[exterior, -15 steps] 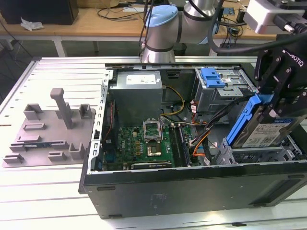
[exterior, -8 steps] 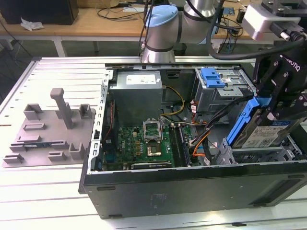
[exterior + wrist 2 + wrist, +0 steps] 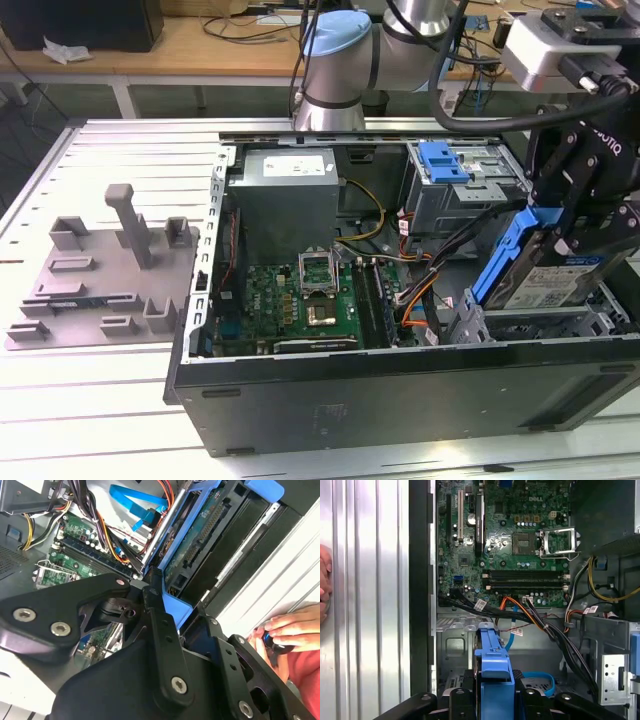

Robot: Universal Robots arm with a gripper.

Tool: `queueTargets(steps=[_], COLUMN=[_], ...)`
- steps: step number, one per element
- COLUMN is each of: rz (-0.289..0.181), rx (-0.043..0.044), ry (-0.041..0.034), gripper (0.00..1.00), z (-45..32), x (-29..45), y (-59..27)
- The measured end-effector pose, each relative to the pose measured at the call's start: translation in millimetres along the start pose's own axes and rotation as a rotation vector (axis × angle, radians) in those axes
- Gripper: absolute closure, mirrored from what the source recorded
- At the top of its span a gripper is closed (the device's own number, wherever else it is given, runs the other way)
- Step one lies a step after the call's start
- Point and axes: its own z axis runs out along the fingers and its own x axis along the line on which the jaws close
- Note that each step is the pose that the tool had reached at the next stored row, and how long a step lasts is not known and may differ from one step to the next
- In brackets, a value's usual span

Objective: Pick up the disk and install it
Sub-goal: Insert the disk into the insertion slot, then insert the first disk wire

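Slatted aluminium table [image 3: 90, 400], open tower case [image 3: 400, 390] lying on its side. Gripper [image 3: 565, 240] is clamped on the disk [image 3: 555, 288], fingers narrow across its blue carrier. Disk is steeply tilted, its long axis sloping down toward the drive cage [image 3: 530, 322] just beneath it, at the exterior view's right. Not seated yet, by my read.

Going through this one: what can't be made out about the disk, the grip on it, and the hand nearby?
The disk: exterior view, partly covered by the jaws; first wrist view, edge-on, label unseen.
Contact of jaws on disk: second wrist view, covered by black linkage.
The hand: cut by the edge in both wrist views; the dark thing it holds is covered by fingers.
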Motion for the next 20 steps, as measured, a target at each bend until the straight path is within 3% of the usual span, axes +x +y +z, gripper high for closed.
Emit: queueTargets(steps=[8, 10, 20], rz=[0.0, 0.0, 0.0], rx=[0.0001, 0.0, 0.0001], ry=[0.0001, 0.0001, 0.0], gripper=[0.62, 0.44, 0.44], z=[5.0, 5.3, 5.7], x=[0.2, 0.3, 0.3], y=[0.0, 0.1, 0.1])
